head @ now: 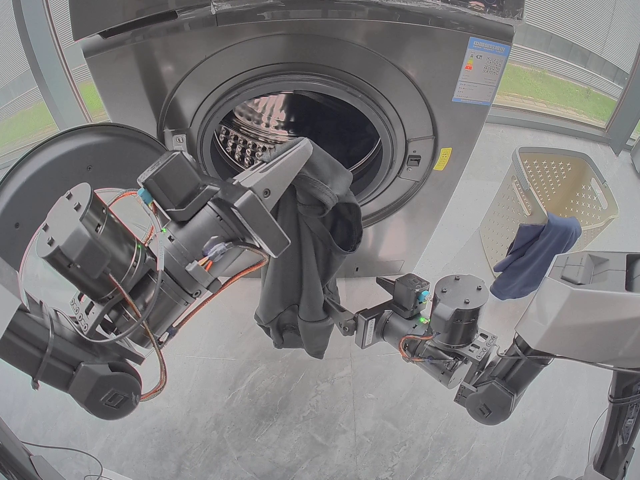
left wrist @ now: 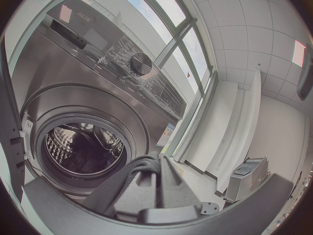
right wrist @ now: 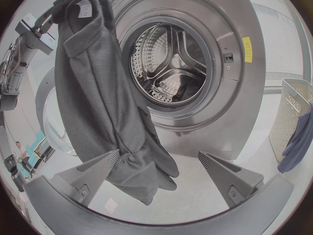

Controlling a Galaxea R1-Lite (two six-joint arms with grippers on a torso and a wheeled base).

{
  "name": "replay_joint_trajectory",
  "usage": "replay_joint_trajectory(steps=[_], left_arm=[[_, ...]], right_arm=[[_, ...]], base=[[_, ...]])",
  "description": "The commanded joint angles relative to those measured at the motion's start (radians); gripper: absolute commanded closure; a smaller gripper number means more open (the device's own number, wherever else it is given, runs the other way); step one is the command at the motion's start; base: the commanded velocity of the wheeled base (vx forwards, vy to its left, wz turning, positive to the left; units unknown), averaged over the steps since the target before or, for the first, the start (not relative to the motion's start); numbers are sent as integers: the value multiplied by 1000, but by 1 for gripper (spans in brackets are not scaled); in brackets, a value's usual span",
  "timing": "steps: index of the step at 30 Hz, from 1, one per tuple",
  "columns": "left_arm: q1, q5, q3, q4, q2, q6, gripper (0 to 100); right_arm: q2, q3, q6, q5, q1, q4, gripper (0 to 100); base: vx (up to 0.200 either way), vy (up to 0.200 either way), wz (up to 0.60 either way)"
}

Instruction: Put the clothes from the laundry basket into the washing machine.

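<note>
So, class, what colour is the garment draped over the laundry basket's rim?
Dark blue; the garment on the laundry basket shows best in the head view.

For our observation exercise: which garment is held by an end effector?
The dark grey garment, hanging from the left end effector; the blue garment merely drapes over the laundry basket.

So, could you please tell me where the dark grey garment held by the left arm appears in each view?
Head view: the dark grey fabric garment hangs at centre from the left gripper, before the washing machine's round drum opening.
Left wrist view: bunched in the shut jaws, drum opening beyond.
Right wrist view: hanging full-length beside the drum opening.
Shared landmark: that drum opening.
</note>
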Motion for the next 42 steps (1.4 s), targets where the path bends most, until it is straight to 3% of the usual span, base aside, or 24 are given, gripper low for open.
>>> replay_joint_trajectory(steps=[1, 13, 27, 42], left_arm=[[1, 0, 0, 0, 3, 0, 100], [0, 0, 1, 0, 4, 0, 100], [0, 1, 3, 0, 6, 1, 100], [-3, 0, 3, 0, 3, 1, 100]], right_arm=[[-30, 21, 0, 3, 15, -3, 0], [-37, -89, 1, -2, 23, -6, 0], [-79, -112, 0, -3, -46, 8, 0], [23, -204, 0, -3, -37, 4, 0]], base=[[0, 0, 0], [0, 0, 0], [0, 0, 0], [0, 0, 0]])
